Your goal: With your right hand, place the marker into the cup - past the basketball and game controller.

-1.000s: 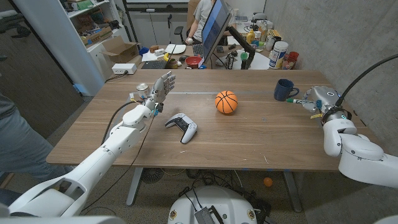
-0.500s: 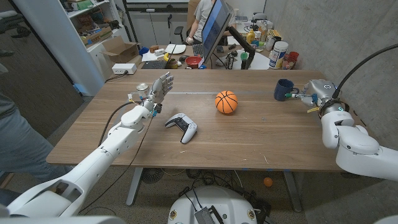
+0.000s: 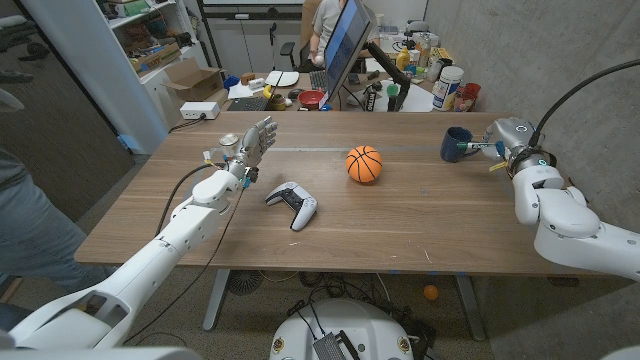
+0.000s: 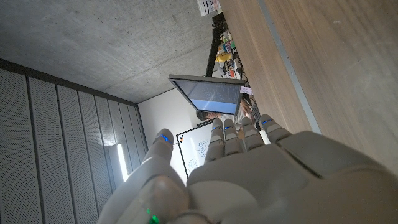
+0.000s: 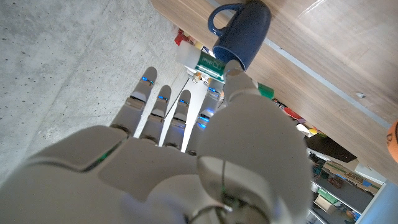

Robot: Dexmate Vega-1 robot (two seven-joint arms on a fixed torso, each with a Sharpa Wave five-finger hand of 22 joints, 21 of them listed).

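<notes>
no legible text, marker [image 5: 210, 64] label perhaps printed (blurred)

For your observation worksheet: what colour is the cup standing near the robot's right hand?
The cup is dark blue, clearest in the right wrist view.

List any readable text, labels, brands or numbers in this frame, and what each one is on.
None can be read.
Marker in the right hand: green and white label, lettering blurred.
Containers behind the table: labels too small.
Monitor: screen content too small.
Whiteboard in the left wrist view: marks illegible.
Cup, basketball, game controller: no text visible.
</notes>
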